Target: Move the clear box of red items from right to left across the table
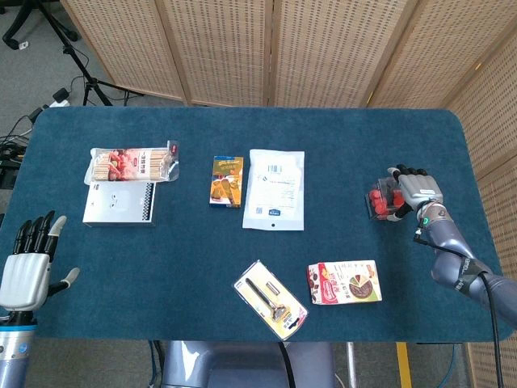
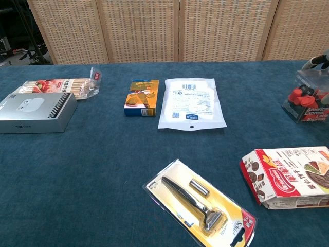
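The clear box of red items [image 1: 378, 202] sits near the table's right edge, and it also shows at the right border of the chest view [image 2: 307, 98]. My right hand [image 1: 412, 192] is against its right side with fingers wrapped over the top, gripping it. The chest view shows only a bit of that hand [image 2: 320, 60] above the box. The box looks to be resting on the blue cloth. My left hand [image 1: 28, 263] hovers by the front left corner of the table, fingers spread, holding nothing.
Between the two sides lie a white pouch [image 1: 275, 188], a small orange and blue box [image 1: 227, 181], a razor pack [image 1: 271, 298] and a cookie box [image 1: 345, 282]. At the left are a silver box [image 1: 119, 202] and a snack pack [image 1: 133, 164].
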`<state>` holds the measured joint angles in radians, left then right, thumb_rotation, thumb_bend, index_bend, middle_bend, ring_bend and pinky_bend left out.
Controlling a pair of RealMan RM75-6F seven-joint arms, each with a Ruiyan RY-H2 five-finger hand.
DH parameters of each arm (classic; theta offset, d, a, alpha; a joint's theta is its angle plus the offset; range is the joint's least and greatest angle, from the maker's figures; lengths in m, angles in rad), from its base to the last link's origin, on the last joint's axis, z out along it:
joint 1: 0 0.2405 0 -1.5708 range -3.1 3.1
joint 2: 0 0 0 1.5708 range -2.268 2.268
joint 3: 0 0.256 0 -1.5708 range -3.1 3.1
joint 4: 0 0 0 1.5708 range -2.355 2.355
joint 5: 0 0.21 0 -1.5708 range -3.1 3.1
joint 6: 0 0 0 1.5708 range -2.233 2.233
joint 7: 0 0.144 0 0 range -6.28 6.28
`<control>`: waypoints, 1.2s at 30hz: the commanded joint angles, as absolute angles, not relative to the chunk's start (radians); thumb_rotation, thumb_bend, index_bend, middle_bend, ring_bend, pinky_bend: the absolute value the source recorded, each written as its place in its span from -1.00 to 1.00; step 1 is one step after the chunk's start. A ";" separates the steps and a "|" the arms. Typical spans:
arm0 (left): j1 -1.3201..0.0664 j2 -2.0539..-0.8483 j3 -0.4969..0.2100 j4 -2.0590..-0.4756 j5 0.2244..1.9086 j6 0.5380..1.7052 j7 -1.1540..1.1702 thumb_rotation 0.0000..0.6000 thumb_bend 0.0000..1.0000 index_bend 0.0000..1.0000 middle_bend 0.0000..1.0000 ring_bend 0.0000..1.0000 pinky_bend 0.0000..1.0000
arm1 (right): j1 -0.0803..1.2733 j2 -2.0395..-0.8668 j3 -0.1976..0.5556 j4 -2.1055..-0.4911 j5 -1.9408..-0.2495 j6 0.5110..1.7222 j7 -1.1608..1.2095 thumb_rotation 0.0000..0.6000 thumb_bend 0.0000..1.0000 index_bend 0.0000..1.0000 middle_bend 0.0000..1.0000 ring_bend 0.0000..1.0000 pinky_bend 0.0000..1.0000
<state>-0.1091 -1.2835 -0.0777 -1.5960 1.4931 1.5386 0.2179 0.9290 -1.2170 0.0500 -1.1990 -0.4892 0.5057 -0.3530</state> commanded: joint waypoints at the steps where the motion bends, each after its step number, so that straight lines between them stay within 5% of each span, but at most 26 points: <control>1: -0.107 -1.282 -0.078 -1.599 1.497 1.543 0.215 1.00 -0.64 -1.00 -1.00 -1.00 -1.00 | 0.916 -1.241 0.049 -1.187 -0.513 0.566 -0.339 1.00 -0.72 -0.34 -0.63 -0.69 -0.51; 5: -0.106 -1.280 -0.075 -1.603 1.504 1.548 0.211 1.00 -0.64 -1.00 -1.00 -1.00 -1.00 | 0.900 -1.259 0.062 -1.191 -0.543 0.645 -0.330 1.00 -0.67 0.10 -0.27 -0.36 -0.21; 10: -0.102 -1.275 -0.076 -1.608 1.511 1.560 0.202 1.00 -0.64 -1.00 -1.00 -1.00 -1.00 | 0.890 -1.261 0.070 -1.218 -0.559 0.695 -0.339 1.00 -0.63 0.25 -0.11 -0.22 -0.12; 23: -0.103 -1.272 -0.075 -1.609 1.511 1.555 0.197 1.00 -0.64 -1.00 -1.00 -1.00 -1.00 | 0.893 -1.243 0.074 -1.286 -0.554 0.706 -0.371 1.00 -0.62 0.27 -0.10 -0.21 -0.11; 36: -0.100 -1.267 -0.067 -1.615 1.531 1.563 0.183 1.00 -0.64 -1.00 -1.00 -1.00 -1.00 | 0.975 -1.214 0.111 -1.521 -0.506 0.854 -0.530 1.00 -0.62 0.27 -0.10 -0.21 -0.11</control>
<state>-0.1000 -1.2670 -0.0678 -1.6147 1.5300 1.5634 0.1827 0.9557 -1.2194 0.1024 -1.4887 -0.5263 0.8262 -0.4998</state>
